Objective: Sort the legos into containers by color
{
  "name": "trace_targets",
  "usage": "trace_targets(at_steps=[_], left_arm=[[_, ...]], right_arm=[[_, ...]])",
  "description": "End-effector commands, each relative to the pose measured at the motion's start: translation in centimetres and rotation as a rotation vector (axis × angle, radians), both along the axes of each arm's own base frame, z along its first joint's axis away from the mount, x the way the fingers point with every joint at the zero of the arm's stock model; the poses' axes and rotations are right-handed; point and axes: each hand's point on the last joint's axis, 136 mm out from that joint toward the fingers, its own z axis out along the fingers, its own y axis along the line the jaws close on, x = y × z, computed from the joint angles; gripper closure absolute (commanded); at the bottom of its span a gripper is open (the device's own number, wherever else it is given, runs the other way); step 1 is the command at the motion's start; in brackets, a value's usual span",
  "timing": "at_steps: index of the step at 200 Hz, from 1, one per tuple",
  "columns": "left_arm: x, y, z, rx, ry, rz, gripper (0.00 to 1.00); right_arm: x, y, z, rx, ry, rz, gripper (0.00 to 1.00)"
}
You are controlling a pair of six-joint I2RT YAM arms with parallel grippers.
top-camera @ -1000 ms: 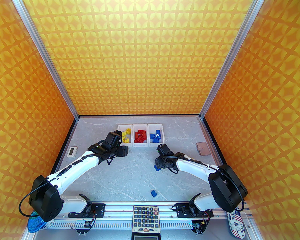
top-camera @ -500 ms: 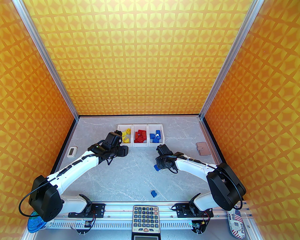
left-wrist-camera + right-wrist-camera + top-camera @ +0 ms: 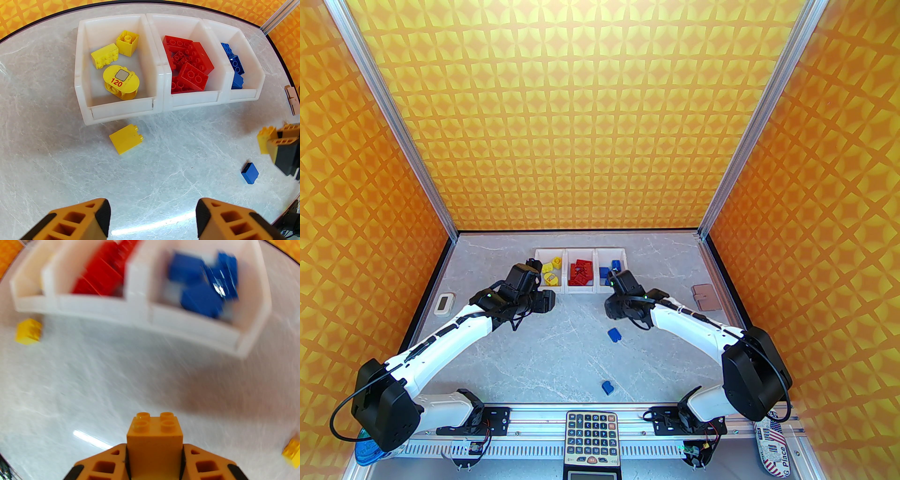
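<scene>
Just in front of the bins (image 3: 192, 99), the right end effector (image 3: 154, 448) is gripping a yellow-orange brick (image 3: 154, 429), risking a drop among the blue bricks (image 3: 201, 298) if released early; the left end effector (image 3: 152, 211) is hanging open.

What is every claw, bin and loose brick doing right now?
left gripper: open, empty.
right gripper: shut on held yellow brick.
containers: upright, with yellow, red and blue bricks kept apart inside.
loose yellow brick: on its side on the table, unsorted.
middle blue brick: loose on the table.
near blue brick: loose on the table.
</scene>
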Motion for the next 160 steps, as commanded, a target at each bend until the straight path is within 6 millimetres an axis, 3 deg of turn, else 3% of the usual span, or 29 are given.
trace_targets(at_steps=[1,51,91,160], left_arm=[[0.2,0.7,1.0,0.013,-0.031,0.010,0.35],[-0.3,1.0,-0.3,0.016,-0.002,0.024,0.36],[-0.2,0.9,-0.2,0.005,-0.005,0.033,0.36],[-0.6,1.1,0.6,-0.014,0.007,0.059,0.36]], right_arm=[[1.6,1.9,1.3,0.025,-0.024,0.059,0.70],[5.2,7.0,3.8,0.111,-0.097,0.149,0.71],[7.9,11.0,5.7,0.194,-0.160,0.193,0.72],[13.2,15.4,7.0,0.327,-0.251,0.169,0.72]])
